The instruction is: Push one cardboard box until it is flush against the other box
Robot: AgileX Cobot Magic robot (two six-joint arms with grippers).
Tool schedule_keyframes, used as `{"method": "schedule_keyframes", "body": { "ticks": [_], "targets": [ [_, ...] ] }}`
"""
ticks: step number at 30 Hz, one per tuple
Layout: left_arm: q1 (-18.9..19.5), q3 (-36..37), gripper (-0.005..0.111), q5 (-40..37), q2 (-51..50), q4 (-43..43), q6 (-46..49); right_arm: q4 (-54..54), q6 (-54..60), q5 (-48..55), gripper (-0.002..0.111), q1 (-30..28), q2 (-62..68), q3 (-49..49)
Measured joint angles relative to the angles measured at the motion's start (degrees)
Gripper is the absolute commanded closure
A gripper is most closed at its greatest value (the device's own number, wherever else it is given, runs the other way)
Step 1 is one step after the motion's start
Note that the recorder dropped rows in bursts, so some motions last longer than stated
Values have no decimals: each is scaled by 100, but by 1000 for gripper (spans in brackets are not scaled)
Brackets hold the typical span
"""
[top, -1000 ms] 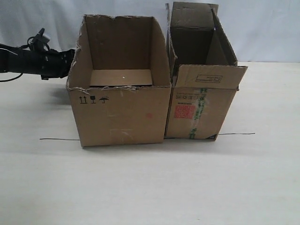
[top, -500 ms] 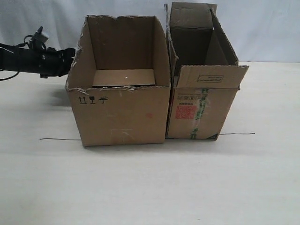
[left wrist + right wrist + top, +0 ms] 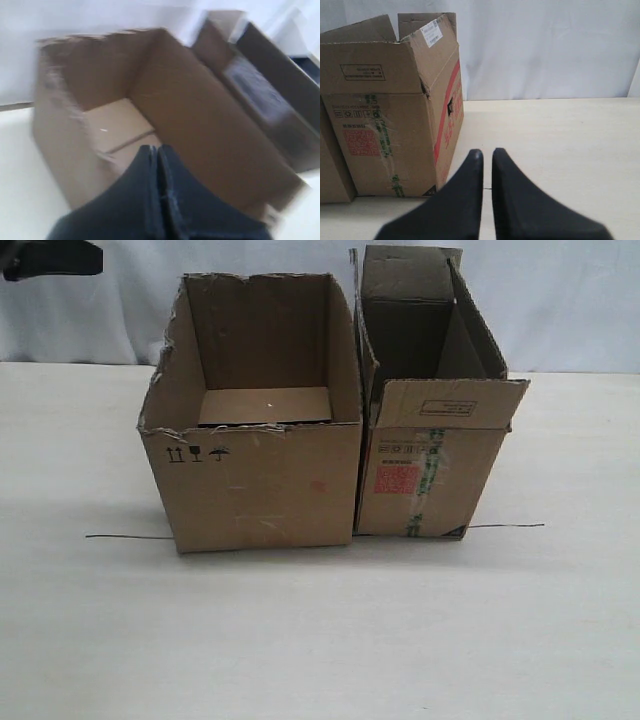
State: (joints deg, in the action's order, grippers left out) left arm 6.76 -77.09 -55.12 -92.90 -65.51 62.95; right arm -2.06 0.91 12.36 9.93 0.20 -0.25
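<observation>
- The cardboard box (image 3: 255,455) is sitting upright and open-topped on the counter (image 3: 320,640), about midway between its left and right edges.
- Its right wall is pressing against the other box (image 3: 430,465), which is standing toward the right edge with its flaps raised.
- The left pincer (image 3: 156,152) is hanging high beside the cardboard box's left wall, clenched and grasping nothing.
- The right pincer (image 3: 487,155) is hovering on the right-edge side of the other box, apart from it. It is clenched but for a slim slit and is grasping nothing.

The pale table (image 3: 320,640) bears the cardboard box (image 3: 260,480), the other box (image 3: 425,475) and a thin dark line (image 3: 120,536).
</observation>
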Motion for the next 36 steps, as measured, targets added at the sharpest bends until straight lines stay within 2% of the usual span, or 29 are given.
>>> {"method": "schedule_keyframes", "body": {
  "ticks": [6,10,14,18,25,31,36],
  "targets": [
    [-958,1304,107,478,1521,719,-457,0,0,0,103,0,0,0],
    [-1577,2137,107,753,1662,918,-618,0,0,0,103,0,0,0],
    [-1941,2712,107,950,1664,997,-676,0,0,0,103,0,0,0],
    [-2138,3026,107,1183,1673,997,-700,0,0,0,103,0,0,0],
    [-2232,3169,107,2370,1471,1201,-711,0,0,0,103,0,0,0],
    [-2243,3169,107,2565,931,1166,-633,0,0,0,103,0,0,0],
    [-2266,3169,107,2629,752,810,-299,0,0,0,103,0,0,0]
  ]
}}
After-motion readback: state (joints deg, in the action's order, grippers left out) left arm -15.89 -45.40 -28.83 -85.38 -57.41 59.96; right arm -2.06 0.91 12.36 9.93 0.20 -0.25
